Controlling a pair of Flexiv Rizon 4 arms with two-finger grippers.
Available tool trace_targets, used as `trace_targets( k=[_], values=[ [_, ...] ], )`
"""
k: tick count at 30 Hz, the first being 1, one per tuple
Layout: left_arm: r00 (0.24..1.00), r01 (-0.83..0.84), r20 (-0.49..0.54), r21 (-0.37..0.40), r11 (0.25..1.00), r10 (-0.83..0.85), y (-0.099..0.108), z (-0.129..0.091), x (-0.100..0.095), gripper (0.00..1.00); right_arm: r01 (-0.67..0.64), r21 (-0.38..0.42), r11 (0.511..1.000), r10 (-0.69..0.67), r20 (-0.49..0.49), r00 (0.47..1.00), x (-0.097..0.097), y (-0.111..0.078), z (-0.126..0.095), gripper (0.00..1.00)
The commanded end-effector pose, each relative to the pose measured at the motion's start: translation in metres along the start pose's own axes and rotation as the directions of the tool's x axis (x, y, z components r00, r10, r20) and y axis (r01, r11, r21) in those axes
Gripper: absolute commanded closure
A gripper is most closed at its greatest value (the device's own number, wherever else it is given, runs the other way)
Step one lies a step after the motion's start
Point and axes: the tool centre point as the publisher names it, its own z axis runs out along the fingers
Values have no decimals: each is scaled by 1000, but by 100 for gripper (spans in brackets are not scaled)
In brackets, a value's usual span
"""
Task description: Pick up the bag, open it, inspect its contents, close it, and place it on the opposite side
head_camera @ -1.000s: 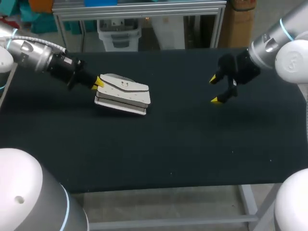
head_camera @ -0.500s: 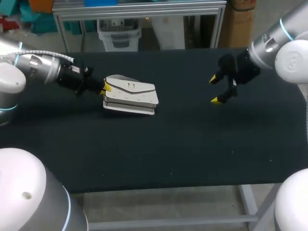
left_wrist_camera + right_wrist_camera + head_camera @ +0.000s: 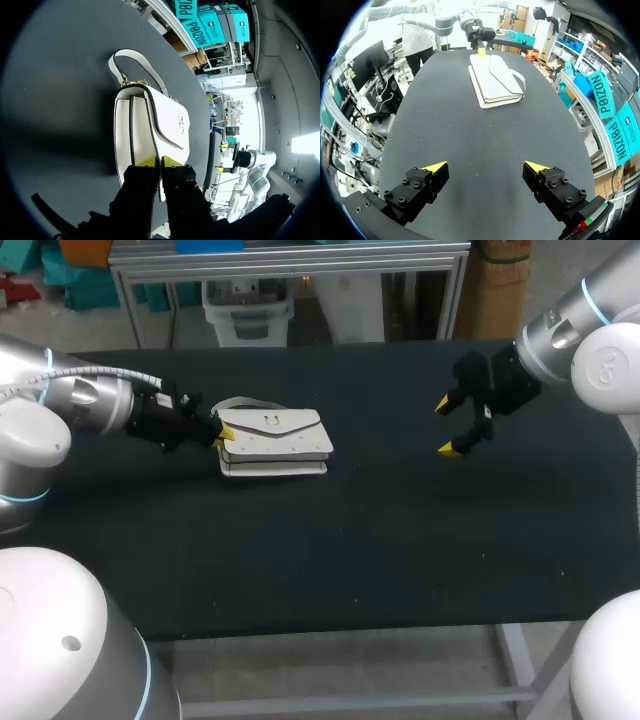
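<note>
**A:** What does the head view give you?

**B:** The bag (image 3: 275, 440) lies on my left half of the desk (image 3: 360, 550) with its flap (image 3: 270, 424) down. My left fingers (image 3: 221, 430) are at the end of the bag nearest my left arm, drawn narrow on its edge. My right fingers (image 3: 447, 426) hang spread wide over the right half, well apart from the bag and holding nothing.

**A:** And your left wrist?

**B:** There my left fingers (image 3: 160, 161) are nearly together, with a thin edge of the bag (image 3: 145, 135) pinched between the yellow tips. The flap (image 3: 170, 117) covers the front. The strap (image 3: 134, 66) loops out at the far end of the bag.

**A:** The right wrist?

**B:** My right fingers (image 3: 485, 167) are wide open with only bare desk (image 3: 470, 135) between them. The bag (image 3: 495, 82) lies well ahead. My left fingers (image 3: 481, 50) are at its far end.

**A:** How far along are you, then?

**B:** Early, I judge. I have a hold on the bag, but it looks to rest on the desk, and I cannot tell whether any of it is lifted. With the flap shut, nothing shows of the inside. Opening it, inspecting the contents, closing it and setting it down on the right side are all left to do. I expect my free right fingers will have to work the flap.
</note>
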Motion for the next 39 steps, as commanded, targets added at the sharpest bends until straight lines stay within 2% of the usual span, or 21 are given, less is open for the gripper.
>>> trace_targets(
  k=[1, 7, 13, 16, 20, 29, 39],
  values=[
    [1000, -14, 1, -69, 998, 14, 2, 16, 3, 100, 1, -2, 1000, -1, -2, 1000, 0, 0, 0, 0],
    [997, -66, -61, -223, 973, 53, 13, 26, 10, 100, 1, -2, 1000, -1, -2, 1000, 0, 0, 0, 0],
    [996, -81, -65, -245, 966, 67, 23, 35, 15, 100, 1, -2, 1000, -1, -2, 1000, 0, 0, 0, 0],
    [994, -83, -85, -224, 971, 65, 31, 41, 18, 100, 1, -2, 1000, -1, -2, 1000, 0, 0, 0, 0],
    [995, -63, -80, -118, 991, 54, 38, 53, 17, 100, 1, -2, 1000, -1, -2, 1000, 0, 0, 0, 0],
    [990, -2, -141, 21, 1000, 5, 37, 59, 14, 100, 1, -2, 1000, -1, -2, 1000, 0, 0, 0, 0],
    [990, -18, -138, -37, 999, 13, 44, 70, 16, 100, 1, -2, 1000, -1, -2, 1000, 0, 0, 0, 0]
  ],
)
